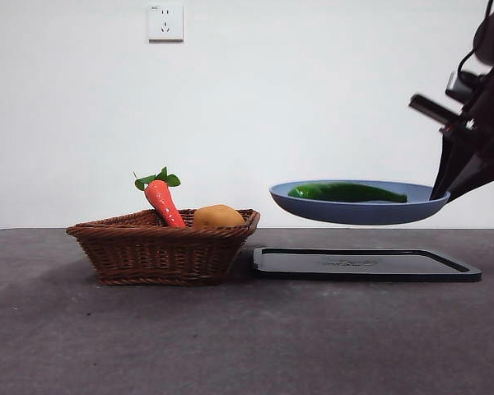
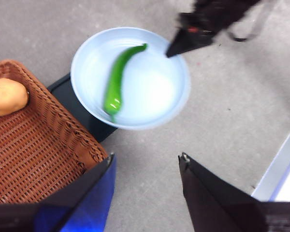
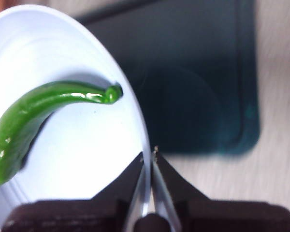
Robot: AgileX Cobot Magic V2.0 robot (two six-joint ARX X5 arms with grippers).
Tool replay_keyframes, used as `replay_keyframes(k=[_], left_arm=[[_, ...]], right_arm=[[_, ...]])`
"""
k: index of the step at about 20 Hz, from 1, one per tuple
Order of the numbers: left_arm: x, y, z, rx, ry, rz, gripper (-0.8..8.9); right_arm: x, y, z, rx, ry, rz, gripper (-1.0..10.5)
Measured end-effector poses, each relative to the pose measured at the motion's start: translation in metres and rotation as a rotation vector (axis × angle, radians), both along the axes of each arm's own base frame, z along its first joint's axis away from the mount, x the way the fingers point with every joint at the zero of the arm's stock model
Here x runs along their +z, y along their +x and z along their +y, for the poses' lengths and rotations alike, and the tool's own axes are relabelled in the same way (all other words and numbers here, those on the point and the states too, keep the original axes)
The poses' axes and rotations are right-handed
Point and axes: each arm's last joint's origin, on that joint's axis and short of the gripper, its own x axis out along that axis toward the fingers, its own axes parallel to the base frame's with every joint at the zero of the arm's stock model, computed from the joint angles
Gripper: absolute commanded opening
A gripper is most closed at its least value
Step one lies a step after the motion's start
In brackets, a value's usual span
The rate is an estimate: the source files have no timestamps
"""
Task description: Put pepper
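A glossy dark-green pepper (image 1: pixel 346 192) (image 2: pixel 117 82) (image 3: pixel 34 116) lies in a shallow blue plate (image 1: pixel 358 212) (image 2: pixel 154 92) (image 3: pixel 87 159). The plate hangs in the air above a black tray (image 1: pixel 366 263), held level. My right gripper (image 1: pixel 443 196) (image 3: pixel 149 157) is shut on the plate's rim at its right side. My left gripper (image 2: pixel 147 157) is open and holds nothing. It hovers high, between the wicker basket (image 2: pixel 34 145) and the plate, and is out of the front view.
The brown wicker basket (image 1: pixel 160 247) stands left of the black tray (image 3: pixel 193 77) and holds a red-orange carrot (image 1: pixel 165 202) with green leaves and a round orange-yellow fruit (image 1: pixel 218 216) (image 2: pixel 7 95). Grey tabletop lies in front of both.
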Motion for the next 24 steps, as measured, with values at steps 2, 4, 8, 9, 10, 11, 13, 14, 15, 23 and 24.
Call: replay_keyframes(k=[2,4,8,9,10,11,13,14,15,23,24], left_arm=[[0.004,-0.003,0.003,0.005,-0.008,-0.013,2.34],[0.003,-0.003,0.004,0.009,-0.001,-0.011,2.34],[0.002,-0.004,0.004,0.010,0.009,-0.003,2.34],[0.002,-0.004,0.004,0.011,0.010,-0.002,2.34],[0.002,-0.004,0.004,0.011,0.010,-0.003,2.34],[0.002,-0.004,0.004,0.011,0.010,-0.003,2.34],[0.002,-0.004,0.004,0.011,0.009,-0.002,2.34],[0.002,-0.004,0.004,0.011,0.009,-0.002,2.34],[0.002,-0.004,0.004,0.011,0.009,-0.002,2.34],[0.002,-0.003,0.004,0.014,0.011,-0.004,2.34],[0.002,-0.003,0.004,0.014,0.011,-0.004,2.34]], right_arm=[[-0.009,0.020,-0.001,-0.008,-0.004,0.020,0.0],[-0.021,0.037,-0.002,-0.015,-0.014,0.040,0.1],[-0.043,0.052,-0.004,-0.026,-0.023,0.072,0.1],[-0.046,0.053,-0.005,-0.030,-0.025,0.076,0.1],[-0.049,0.054,-0.007,-0.035,-0.026,0.076,0.1],[-0.051,0.056,-0.009,-0.041,-0.027,0.077,0.1],[-0.055,0.057,-0.011,-0.053,-0.034,0.084,0.1],[-0.055,0.057,-0.012,-0.056,-0.034,0.084,0.1],[-0.055,0.058,-0.012,-0.056,-0.034,0.082,0.1],[-0.054,0.056,-0.014,-0.060,-0.035,0.093,2.1],[-0.050,0.053,-0.016,-0.061,-0.036,0.098,2.1]])
